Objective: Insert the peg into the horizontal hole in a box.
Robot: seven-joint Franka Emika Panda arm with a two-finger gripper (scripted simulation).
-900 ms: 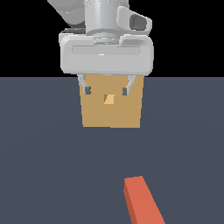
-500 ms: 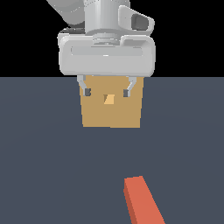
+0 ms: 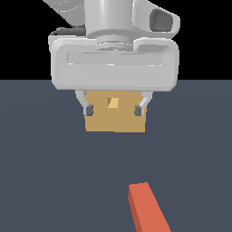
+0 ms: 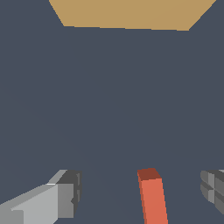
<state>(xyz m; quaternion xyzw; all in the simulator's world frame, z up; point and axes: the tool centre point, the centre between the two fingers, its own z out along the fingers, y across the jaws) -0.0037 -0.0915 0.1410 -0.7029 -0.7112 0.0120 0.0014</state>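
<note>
Nearest to my exterior camera, the peg (image 3: pixel 148 208) lies flat on the dark surface (image 3: pixel 45 172), its orange-red end pointing away toward the box and its near part running out of frame, so I see none of the pale section. It sits a little to the exterior view's right of the box's centre line. It has not shifted over the last second.

What has changed is my gripper (image 3: pixel 113 109). Compared with a second ago it looms larger and hangs a touch lower in the exterior view, so I read it as coming toward the near side and down, away from the box and toward the peg. Its fingers stand wide apart with nothing between them; it is empty. The wrist view agrees: the peg's orange end (image 4: pixel 151 197) shows between the two fingertips, one pad (image 4: pixel 70 192) on either side, with clear space to both.

Farther back, the box (image 3: pixel 115 118) rests on the surface, well apart from the peg, its hole (image 3: pixel 113 103) facing me just under the gripper body.

For the task, I judge this is the approach to the grasp: nothing is picked up yet, and the insertion is all ahead of me.
</note>
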